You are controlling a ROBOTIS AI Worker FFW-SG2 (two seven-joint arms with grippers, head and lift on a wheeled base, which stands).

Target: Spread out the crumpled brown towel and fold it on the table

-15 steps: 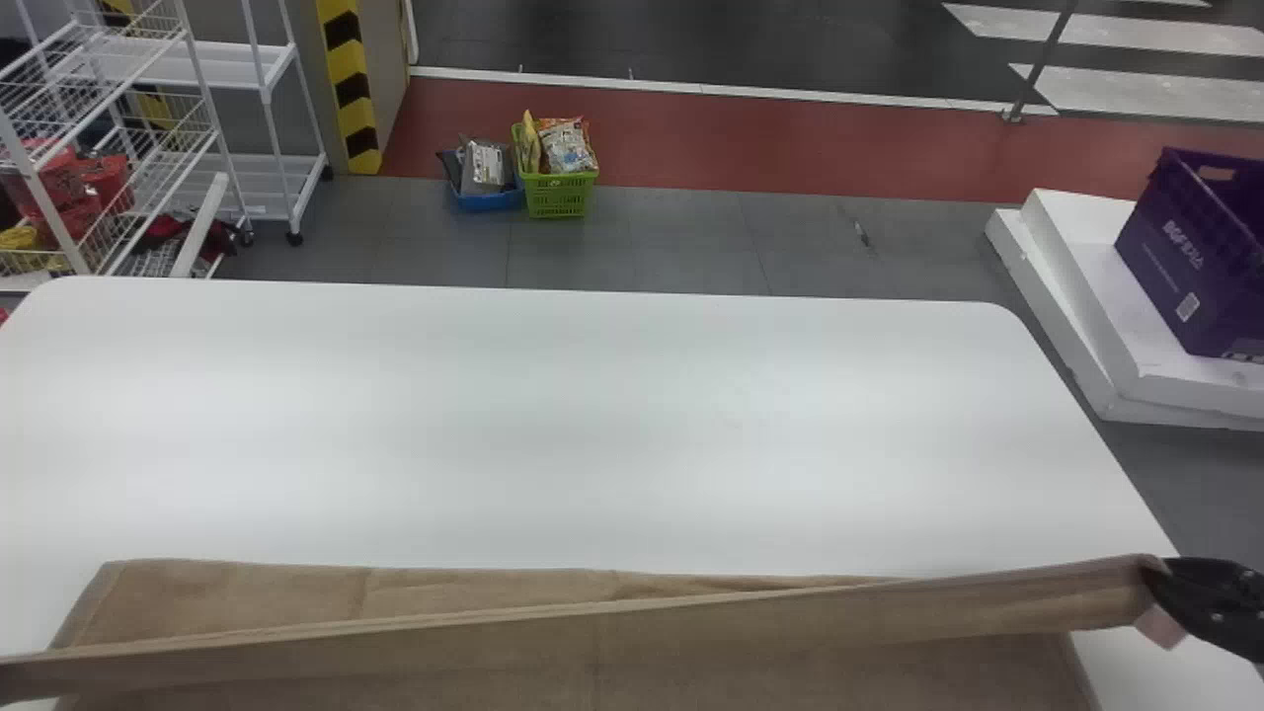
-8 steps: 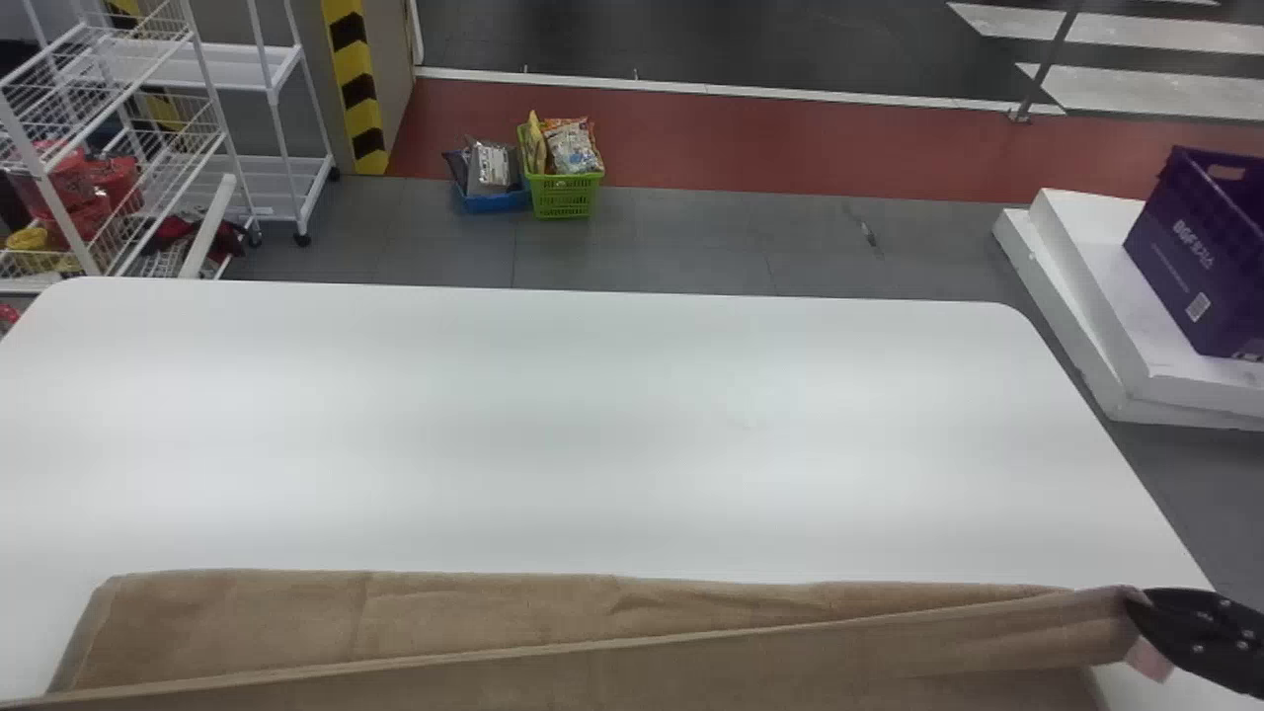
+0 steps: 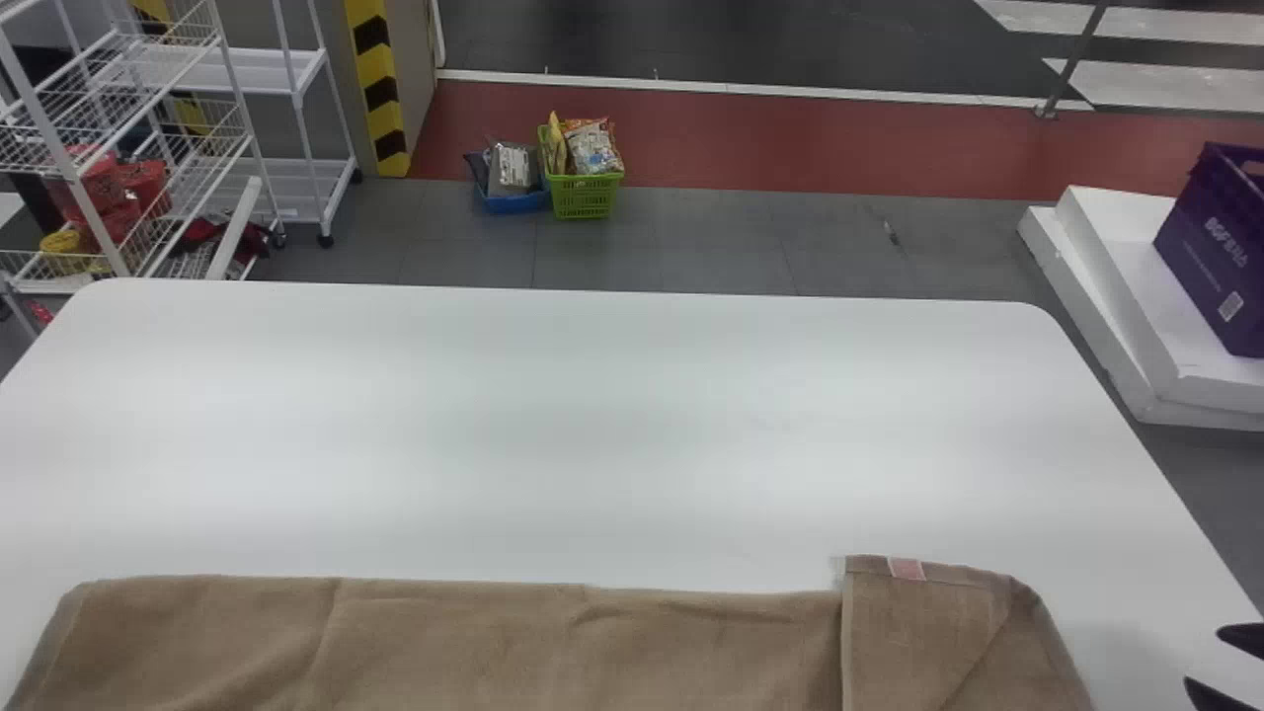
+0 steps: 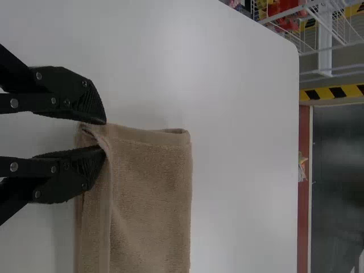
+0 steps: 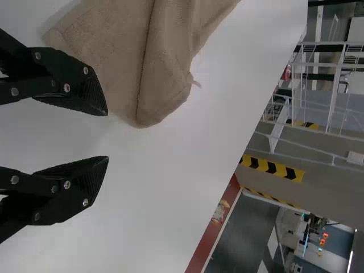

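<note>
Nearest, the brown towel point(image 3: 474, 642) lies along the near side of the table; it is of soft cloth with short, rough loops and a flatter woven band near the edge. Its shape is a long strip, softly wrinkled, and the right end is turned over as a flap with a slanting crease and a small pink label point(image 3: 907, 569). The left gripper point(image 4: 106, 135) has its ribbed black fingers parted at a folded corner of the towel. The right gripper point(image 3: 1207, 660), beside the flap end, is also spread and holds nothing. Beyond stretches the smooth white table point(image 3: 592, 415) with rounded corners, then a purple plastic crate point(image 3: 1210, 247) on thick white slabs point(image 3: 1116, 296).
</note>
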